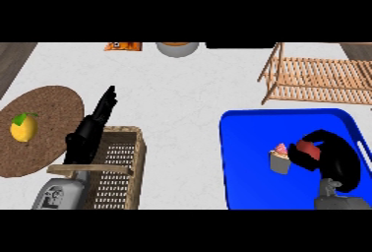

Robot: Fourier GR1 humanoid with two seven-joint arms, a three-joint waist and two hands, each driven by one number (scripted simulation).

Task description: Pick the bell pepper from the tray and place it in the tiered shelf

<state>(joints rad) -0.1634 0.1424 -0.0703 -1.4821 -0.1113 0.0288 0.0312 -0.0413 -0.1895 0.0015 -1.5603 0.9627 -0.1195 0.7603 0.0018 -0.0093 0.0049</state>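
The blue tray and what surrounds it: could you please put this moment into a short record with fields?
tray: blue tray, lower right of the counter
bell pepper: red bell pepper, over the tray, inside the right robot hand
cupcake: cupcake on the tray, beside that hand
shelf: wooden tiered shelf, behind the tray
left robot hand: left robot hand open, fingers straight, over the wicker basket
lemon: lemon on the round brown mat

On the blue tray (pixel 240 162), the right robot hand (pixel 335 162) curls round a red bell pepper (pixel 308 149), beside a cupcake (pixel 280 158). The left robot hand (pixel 91 130) rests open above a wicker basket (pixel 116 172). The wooden shelf (pixel 320 74) stands behind the tray.
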